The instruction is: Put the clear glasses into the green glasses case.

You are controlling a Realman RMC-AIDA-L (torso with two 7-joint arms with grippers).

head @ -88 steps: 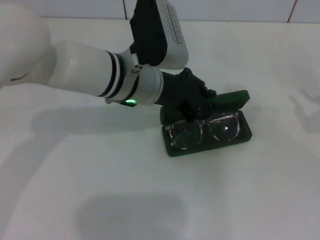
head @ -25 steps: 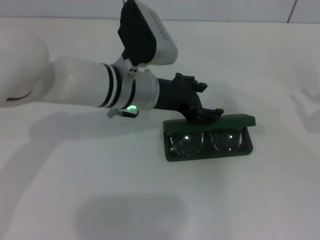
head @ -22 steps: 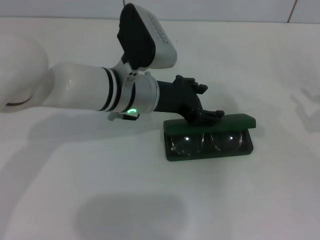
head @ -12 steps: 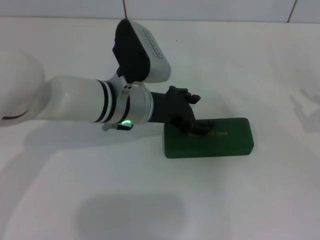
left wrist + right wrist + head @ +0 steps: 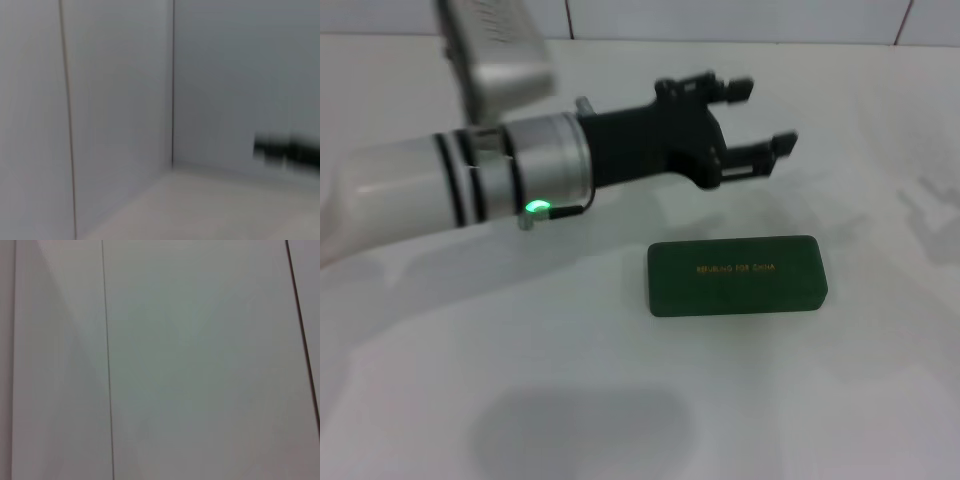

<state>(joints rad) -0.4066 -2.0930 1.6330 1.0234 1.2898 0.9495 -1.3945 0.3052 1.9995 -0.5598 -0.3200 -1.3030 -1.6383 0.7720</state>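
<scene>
The green glasses case [image 5: 737,276] lies shut on the table [image 5: 840,400], long axis running left to right. The left pincer [image 5: 756,113] hangs spread and empty beyond and above it. The clear glasses are not visible. The right pincer is out of view.

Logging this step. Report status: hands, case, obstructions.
Left hand open, empty, raised beyond the green glasses case. Case shut, flat on the table; clear glasses not visible. Right hand not in view. Nothing obstructing.
</scene>
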